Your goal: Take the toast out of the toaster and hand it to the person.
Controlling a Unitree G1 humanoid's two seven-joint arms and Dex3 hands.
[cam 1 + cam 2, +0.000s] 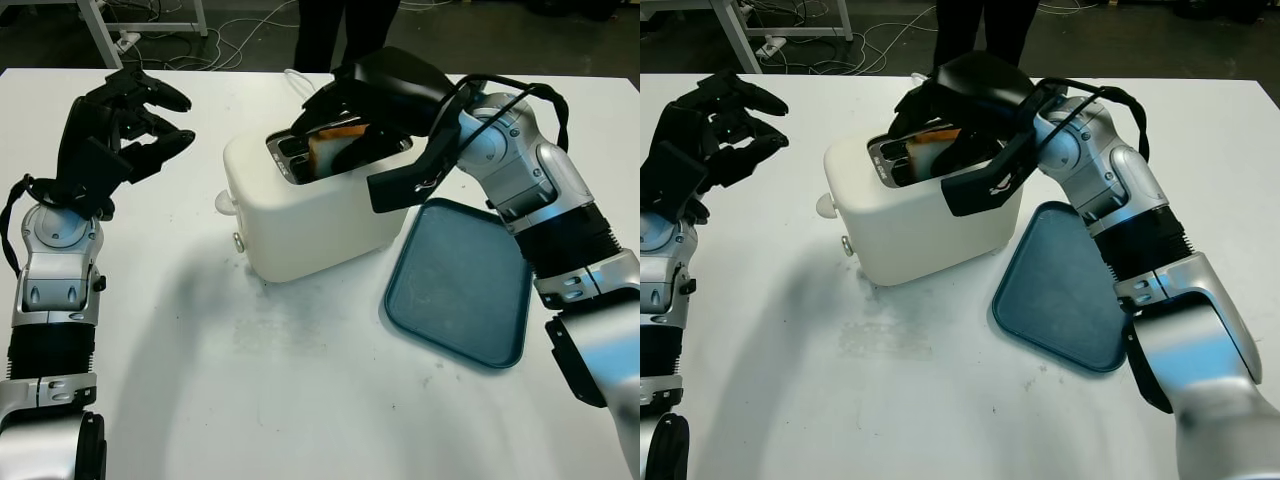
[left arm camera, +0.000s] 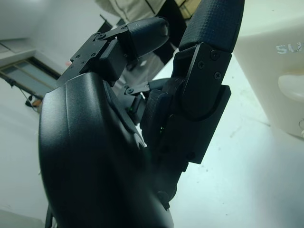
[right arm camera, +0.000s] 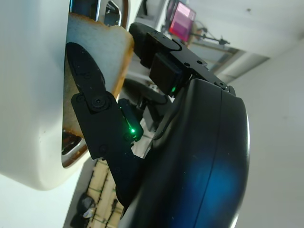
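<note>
Toast stands partly raised in the slot of the cream toaster, and in the left eye view your right hand is curled over it, fingers on either side of the slice, which is not yet clear of the slot. Your left hand is raised over the worktop well to the left of the toaster, holding nothing, mostly closed. The blue tray lies just beside the toaster under your right forearm; a sideways pull could drag the arm across it. In the right eye view a person stands beyond the far edge of the worktop, so the handover must travel over the toaster. The left wrist view shows the toaster's side wall near your idle fingers; keep them off it. In the right wrist view one finger lies flat on the face of the toast, with the crust beside the slot's metal edge. Judged from this, a tilted lift would scrape or snap the slice against the slot, and a grip too light lets it drop back in.
</note>
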